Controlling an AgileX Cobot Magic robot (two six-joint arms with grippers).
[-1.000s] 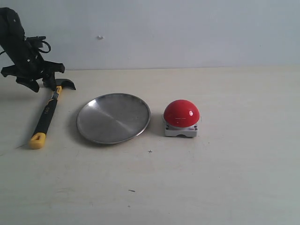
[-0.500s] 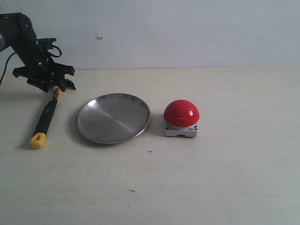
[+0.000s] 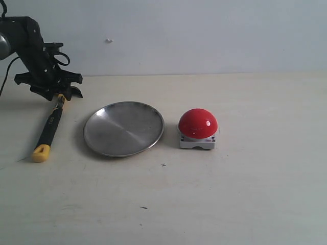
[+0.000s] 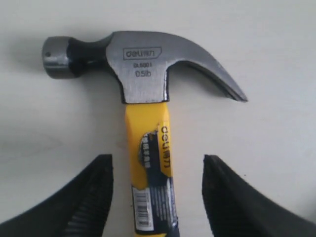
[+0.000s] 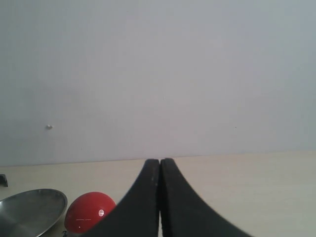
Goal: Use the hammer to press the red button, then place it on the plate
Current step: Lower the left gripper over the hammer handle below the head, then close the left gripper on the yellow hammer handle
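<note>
We see the hammer (image 3: 51, 125) lying flat on the worktop (image 3: 245, 194), at nine o'clock from the plate (image 3: 123, 128). Its yellow end points toward seven o'clock. The button (image 3: 197, 124) sits at three o'clock from the plate. Only the left wrist view gives us the dark head's stamped lettering, the labelled yellow neck, and the left claw (image 4: 157, 167) spread apart astride that neck, not touching it. Only the right wrist view shows us the right claw (image 5: 159, 165), pressed together.
</note>
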